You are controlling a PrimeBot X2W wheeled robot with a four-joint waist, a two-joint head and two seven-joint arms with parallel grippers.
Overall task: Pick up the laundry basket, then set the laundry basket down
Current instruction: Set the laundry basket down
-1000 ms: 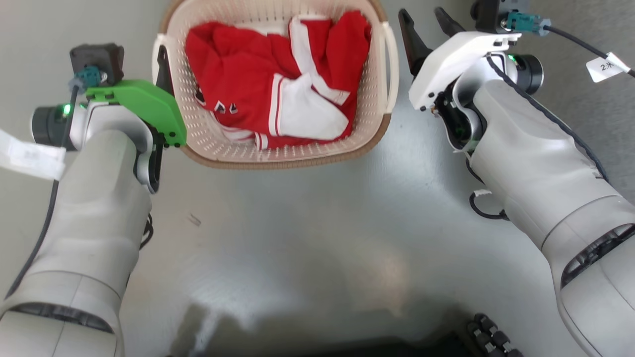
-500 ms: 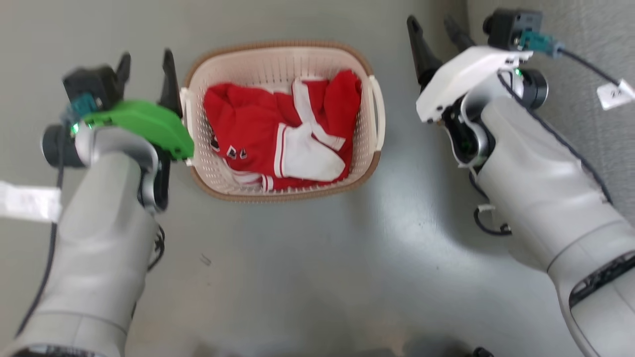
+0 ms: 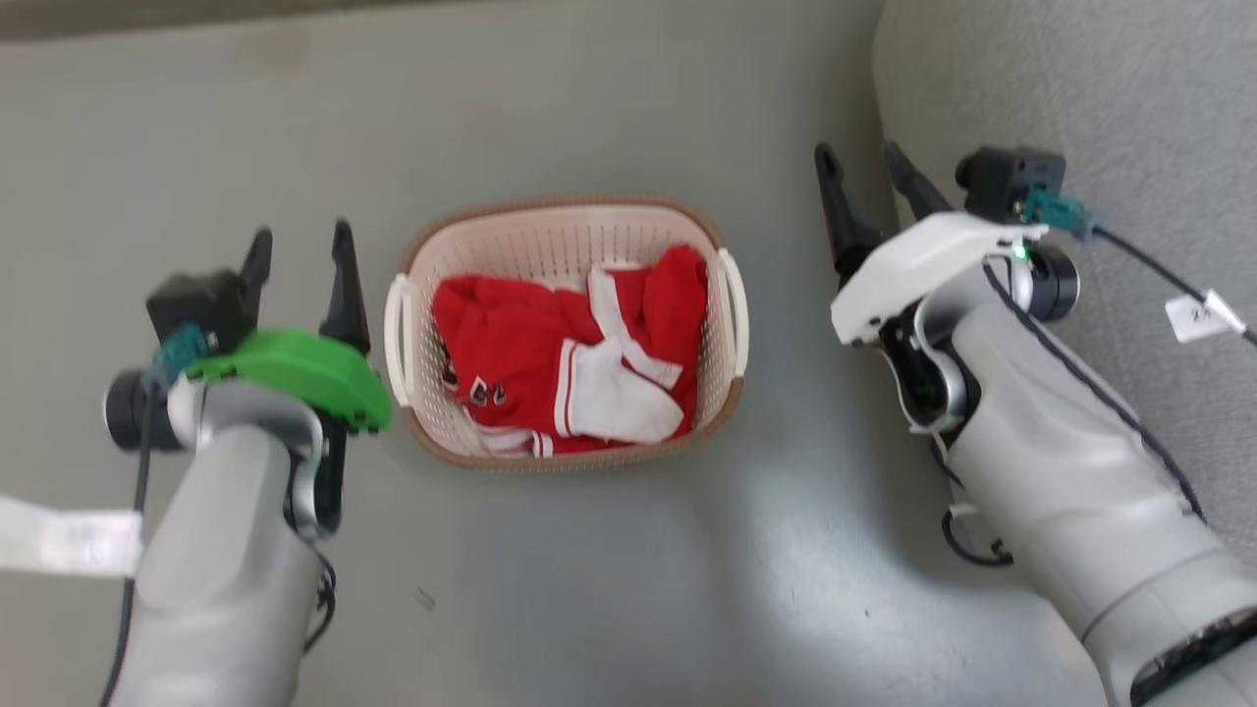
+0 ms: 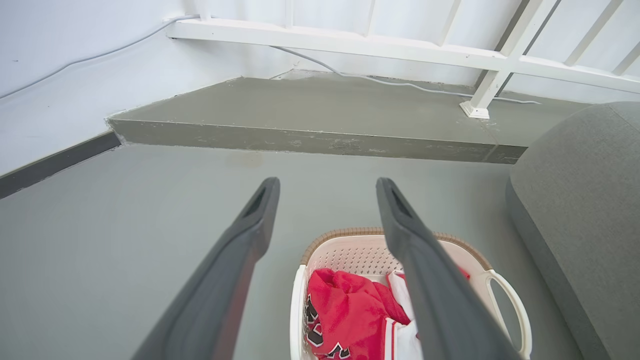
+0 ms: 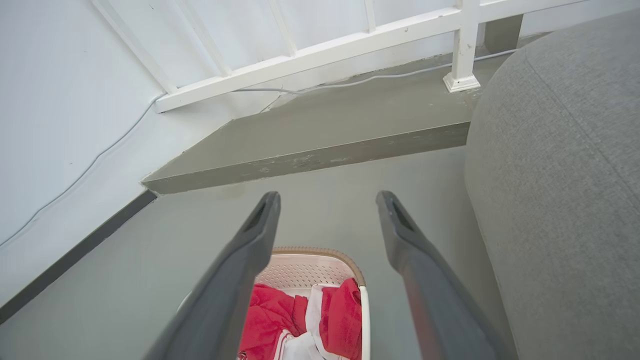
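Cream-white plastic laundry basket [image 3: 565,460] | sits on grey floor [image 3: 589,589], red clothing [image 3: 511,334] inside | left gripper [image 3: 300,234] | just left, no longer against left handle [image 3: 395,339], jaws apart | right gripper [image 3: 857,149] | jaws apart, well right | reads as set down, released.

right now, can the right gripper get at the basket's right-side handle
Probably yes. The right gripper is open, apart from the laundry basket, with bare floor between it and that handle. The grey cushion lies on its other side, out of the way.
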